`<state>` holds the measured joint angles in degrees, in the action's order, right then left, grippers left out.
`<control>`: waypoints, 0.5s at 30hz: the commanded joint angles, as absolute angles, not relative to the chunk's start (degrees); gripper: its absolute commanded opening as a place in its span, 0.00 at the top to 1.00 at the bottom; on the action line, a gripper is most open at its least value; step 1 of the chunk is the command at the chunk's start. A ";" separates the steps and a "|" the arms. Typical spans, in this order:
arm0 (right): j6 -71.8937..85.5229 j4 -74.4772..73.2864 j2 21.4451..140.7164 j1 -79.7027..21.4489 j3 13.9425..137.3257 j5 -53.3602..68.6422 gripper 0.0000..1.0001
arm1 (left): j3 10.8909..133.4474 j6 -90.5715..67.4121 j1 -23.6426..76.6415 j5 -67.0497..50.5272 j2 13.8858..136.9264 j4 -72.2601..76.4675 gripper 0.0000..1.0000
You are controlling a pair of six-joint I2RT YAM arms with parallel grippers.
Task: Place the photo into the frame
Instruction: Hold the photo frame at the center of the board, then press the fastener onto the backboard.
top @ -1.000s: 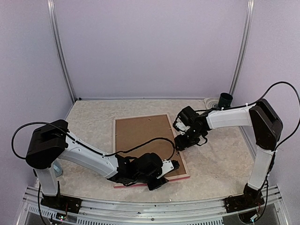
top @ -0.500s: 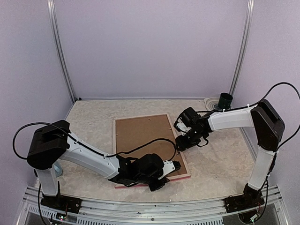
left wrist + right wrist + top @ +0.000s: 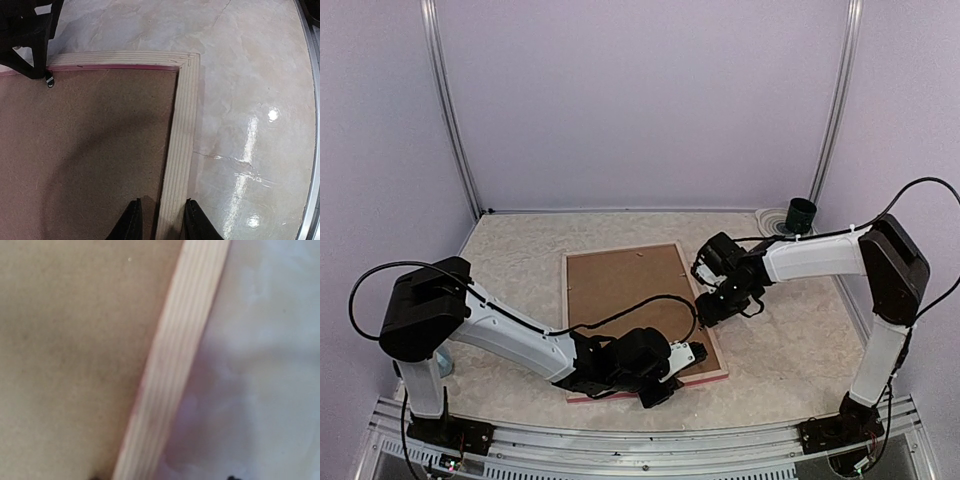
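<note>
The frame [image 3: 620, 249] lies back up on the table, showing pale wood rails and a pink-red near edge. A brown backing board [image 3: 620, 290] fills it. The photo is hidden. My left gripper [image 3: 686, 360] is at the frame's near right corner. In the left wrist view it [image 3: 162, 216] is shut on the right rail [image 3: 182, 125], one finger on the board [image 3: 90, 150], the other outside. My right gripper [image 3: 706, 308] hovers low over the same rail further back. Its jaws [image 3: 162, 478] stand open astride the rail [image 3: 175, 355], with a wide gap on the table side.
A dark green cup [image 3: 801, 213] stands at the back right corner. The left arm's black cable [image 3: 640, 303] lies across the backing board. A small metal tab [image 3: 50, 80] sits at the board's right edge, beside the right gripper's black body [image 3: 25, 35]. Pale marbled tabletop [image 3: 790, 340] surrounds the frame.
My left gripper's jaws have closed in on the frame's rail. The right gripper has shifted slightly along the right rail. The frame has shifted slightly to the right.
</note>
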<state>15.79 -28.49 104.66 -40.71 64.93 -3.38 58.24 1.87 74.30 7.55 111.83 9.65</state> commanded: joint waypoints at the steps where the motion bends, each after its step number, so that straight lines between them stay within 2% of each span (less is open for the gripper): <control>1: 15.51 -36.69 105.07 -42.04 63.01 -5.77 0.44 | 57.75 0.25 73.32 8.32 113.69 8.51 0.71; 15: 15.00 -38.25 104.92 -43.35 63.01 -5.98 0.48 | 57.53 0.26 73.17 8.83 113.28 8.79 0.72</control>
